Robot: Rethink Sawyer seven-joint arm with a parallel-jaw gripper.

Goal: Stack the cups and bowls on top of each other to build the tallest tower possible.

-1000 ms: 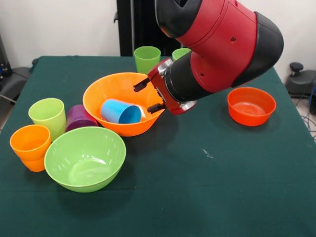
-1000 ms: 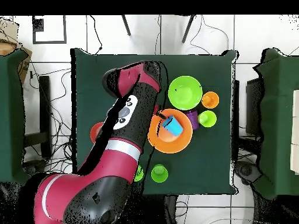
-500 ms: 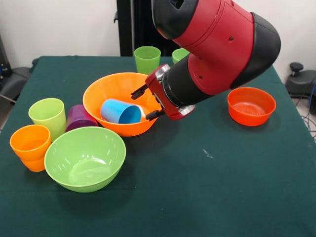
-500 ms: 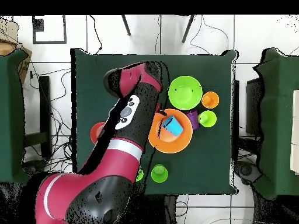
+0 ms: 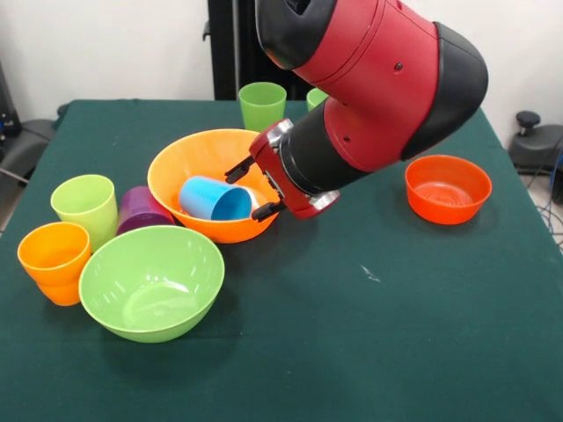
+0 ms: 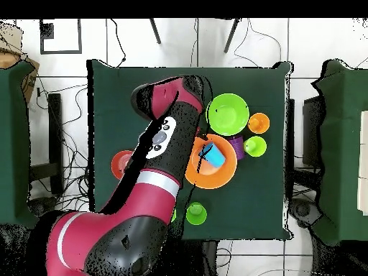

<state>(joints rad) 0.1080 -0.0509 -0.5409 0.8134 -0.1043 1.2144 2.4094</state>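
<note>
I see the tool point(image 5: 252, 186) at the near right rim of the orange bowl point(image 5: 189, 156), pointing sideways into it. Its two black fingers point(image 5: 236, 169) stand apart with nothing between them; I log it as open and empty.

A blue cup point(image 5: 214, 199) lies on its side inside the orange bowl, mouth toward the tool, just beside the fingertips. I cannot tell whether they touch.

The lime bowl point(image 5: 151, 281) sits upright on the green surface point(image 5: 378, 334), just in front of the orange bowl. A purple cup point(image 5: 139, 209) lies wedged between the two bowls and a lime cup point(image 5: 84, 206), which stands upright at the left. An orange cup point(image 5: 54, 261) stands beside the lime bowl; it looks nested in a second orange cup.

A green cup point(image 5: 262, 105) stands upright behind the orange bowl. Another green one point(image 5: 318, 95) is mostly hidden by the arm point(image 5: 378, 88).

The red bowl point(image 5: 447, 188) sits alone, well apart at the right.

In the overhead view the arm point(image 6: 162, 136) covers much of the surface point(image 6: 266, 79); the blue cup point(image 6: 211, 154) shows in the orange bowl point(image 6: 215, 176).
</note>
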